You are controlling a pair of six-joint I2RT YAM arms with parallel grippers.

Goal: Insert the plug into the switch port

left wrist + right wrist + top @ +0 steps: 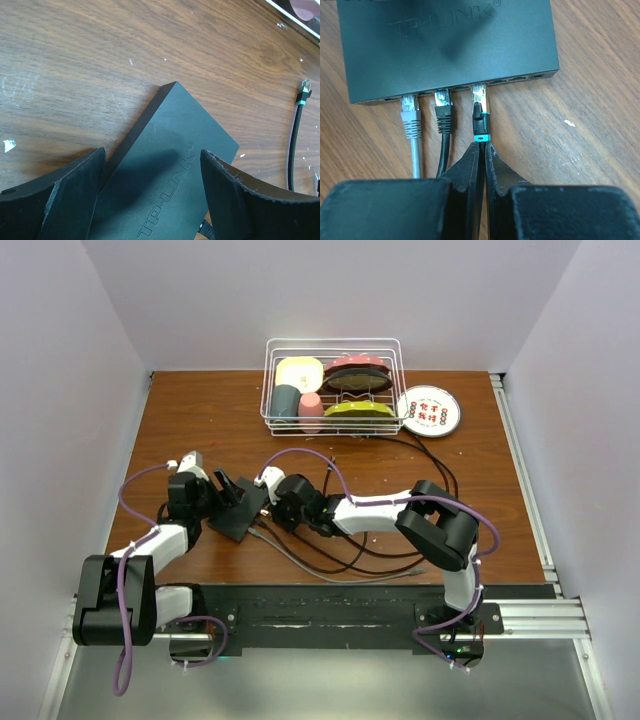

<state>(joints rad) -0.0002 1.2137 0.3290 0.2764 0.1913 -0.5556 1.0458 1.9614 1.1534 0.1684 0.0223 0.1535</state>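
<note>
The switch is a flat black box lying on the wooden table, also seen from above and in the left wrist view. Its sockets face my right gripper. The plug is black with a teal band, and its clear tip sits in the mouth of the third port; how deep it goes I cannot tell. My right gripper is shut on the plug's cable just behind the teal band. My left gripper is open, its fingers above the switch's far end.
A grey plug and a black plug occupy the two ports to the left. Cables loop over the table. A loose teal-banded plug lies apart. A wire rack of dishes and a round disc stand at the back.
</note>
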